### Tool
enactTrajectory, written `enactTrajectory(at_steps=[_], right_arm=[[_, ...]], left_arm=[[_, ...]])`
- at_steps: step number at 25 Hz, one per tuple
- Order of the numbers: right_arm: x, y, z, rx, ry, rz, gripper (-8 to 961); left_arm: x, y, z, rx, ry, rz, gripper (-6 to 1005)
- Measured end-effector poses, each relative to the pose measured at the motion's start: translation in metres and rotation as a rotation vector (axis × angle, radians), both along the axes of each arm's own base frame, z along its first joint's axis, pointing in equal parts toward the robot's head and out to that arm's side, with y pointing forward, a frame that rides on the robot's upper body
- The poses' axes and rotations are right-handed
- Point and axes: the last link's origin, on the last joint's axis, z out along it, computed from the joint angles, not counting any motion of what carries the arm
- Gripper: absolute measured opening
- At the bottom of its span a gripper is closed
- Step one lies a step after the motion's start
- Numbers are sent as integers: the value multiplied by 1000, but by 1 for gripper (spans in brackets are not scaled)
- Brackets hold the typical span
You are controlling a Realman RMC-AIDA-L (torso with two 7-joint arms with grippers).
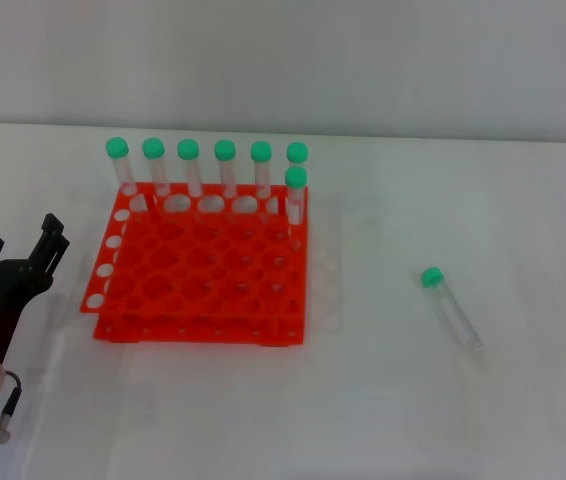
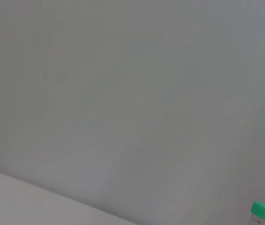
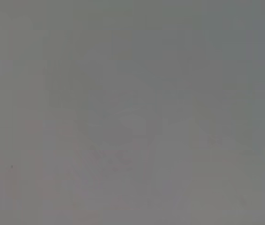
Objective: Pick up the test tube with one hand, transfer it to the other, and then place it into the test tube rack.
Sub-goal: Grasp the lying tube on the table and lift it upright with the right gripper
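The test tube (image 1: 451,306) lies on its side on the white table at the right, with its green cap (image 1: 431,277) towards the back. The orange-red test tube rack (image 1: 203,275) stands left of centre. Several alike green-capped tubes (image 1: 225,168) stand upright along its back row, and one more (image 1: 295,200) stands at its right back corner. My left gripper (image 1: 21,245) hovers left of the rack near the front, open and empty. The left wrist view shows only one green cap (image 2: 262,211) at its edge. The right gripper is out of view, and its wrist view shows plain grey.
The white table (image 1: 383,400) stretches from the rack to the lying tube and on to the front edge. A pale wall (image 1: 283,60) rises behind the table.
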Motion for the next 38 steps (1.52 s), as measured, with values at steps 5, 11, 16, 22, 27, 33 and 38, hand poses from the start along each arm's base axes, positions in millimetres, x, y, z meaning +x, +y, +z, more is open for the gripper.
enactTrajectory(at_steps=[5,11,16,22,27,33,38], right_arm=[[0,0,0,0,0,0,866],[0,0,0,0,0,0,862],[0,0,-1,-1,2,0,859],[-8,7,-5,-19,11,30,856],[-19,15,-12,-98,75,103,853],[-39,39,1,-246,133,272,849],[-59,69,21,-455,155,345,846]], left_arm=[[0,0,0,0,-1,0,889],[0,0,0,0,-1,0,889],[1,0,0,2,-1,-3,890],[1,1,0,3,0,-6,890],[0,1,1,2,3,-3,890],[-3,-2,1,1,4,7,889],[-6,-10,-2,-2,-4,21,887]])
